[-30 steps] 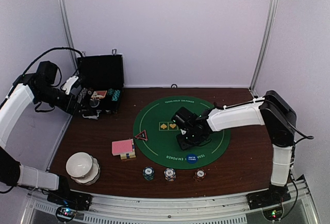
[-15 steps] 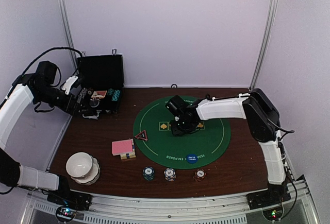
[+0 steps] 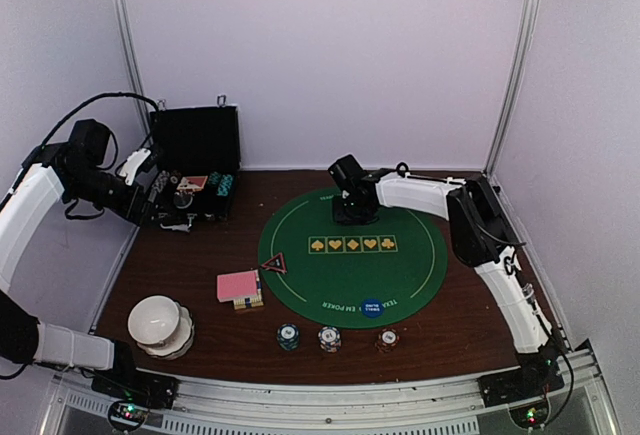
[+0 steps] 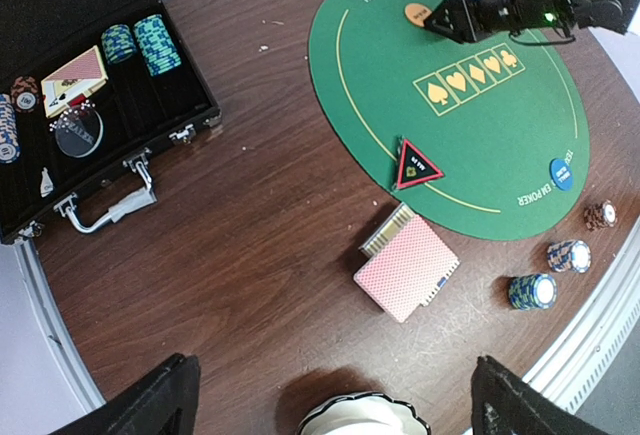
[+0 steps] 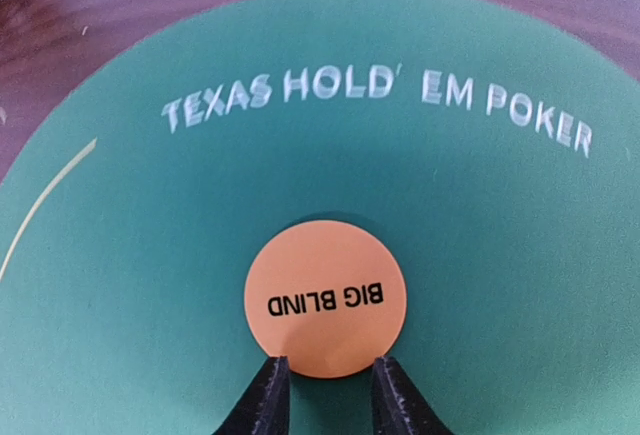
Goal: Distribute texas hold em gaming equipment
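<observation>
Green mat [image 3: 420,265]: flat under the right gripper [image 5: 325,395], with white words "TEXAS HOLD' EM POKER" ahead of its tips.
Black case [image 3: 195,140]: open, ahead and left of the left gripper [image 4: 335,395], with chips and cards inside.
White bowl stack [image 3: 158,323]: low between the left fingers.
Left gripper: fingers spread wide, holding nothing.
Right gripper: fingers close together with a small gap. The tips sit at the orange button's near edge. I cannot tell if they touch it.
Pink cards [image 4: 407,268]: ahead of the left fingers, beside the mat.
Triangle marker [image 4: 418,164]: on the mat's edge, just past the cards.
Chip stacks [image 4: 567,255]: three, ahead of the left gripper's right finger, off the mat.
Orange button [image 5: 325,300]: flat on the mat, reads "BIG BLIND".
Blue button [image 4: 561,173]: on the mat, near the chip stacks.
</observation>
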`<action>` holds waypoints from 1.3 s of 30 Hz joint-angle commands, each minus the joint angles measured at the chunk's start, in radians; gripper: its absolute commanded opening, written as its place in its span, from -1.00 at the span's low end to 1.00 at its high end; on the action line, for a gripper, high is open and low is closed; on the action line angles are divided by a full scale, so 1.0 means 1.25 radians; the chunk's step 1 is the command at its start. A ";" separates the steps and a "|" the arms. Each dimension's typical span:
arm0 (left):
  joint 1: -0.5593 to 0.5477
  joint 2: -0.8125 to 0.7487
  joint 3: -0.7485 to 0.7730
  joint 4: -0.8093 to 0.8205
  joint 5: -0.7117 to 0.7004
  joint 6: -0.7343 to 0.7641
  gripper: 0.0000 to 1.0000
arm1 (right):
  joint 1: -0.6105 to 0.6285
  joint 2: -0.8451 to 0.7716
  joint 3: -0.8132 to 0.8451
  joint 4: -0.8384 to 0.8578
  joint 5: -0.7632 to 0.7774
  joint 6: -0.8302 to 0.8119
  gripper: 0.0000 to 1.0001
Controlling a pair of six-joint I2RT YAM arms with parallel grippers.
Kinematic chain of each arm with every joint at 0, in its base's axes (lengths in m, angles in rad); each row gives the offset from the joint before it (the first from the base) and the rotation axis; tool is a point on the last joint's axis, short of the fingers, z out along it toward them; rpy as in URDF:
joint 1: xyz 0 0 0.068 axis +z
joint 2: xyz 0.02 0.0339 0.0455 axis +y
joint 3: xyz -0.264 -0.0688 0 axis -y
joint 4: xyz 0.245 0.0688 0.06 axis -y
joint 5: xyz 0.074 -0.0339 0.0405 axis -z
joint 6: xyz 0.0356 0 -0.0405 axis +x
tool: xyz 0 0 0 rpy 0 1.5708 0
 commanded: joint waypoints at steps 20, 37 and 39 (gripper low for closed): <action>0.007 -0.010 0.015 -0.009 0.010 0.011 0.95 | 0.056 -0.225 -0.172 -0.018 -0.103 -0.158 0.20; 0.006 0.001 0.041 -0.025 0.028 0.005 0.95 | 0.219 -0.520 -0.678 -0.048 -0.158 -0.179 0.11; 0.006 0.001 0.042 -0.026 0.028 0.004 0.95 | 0.226 -0.517 -0.682 -0.052 -0.165 -0.183 0.11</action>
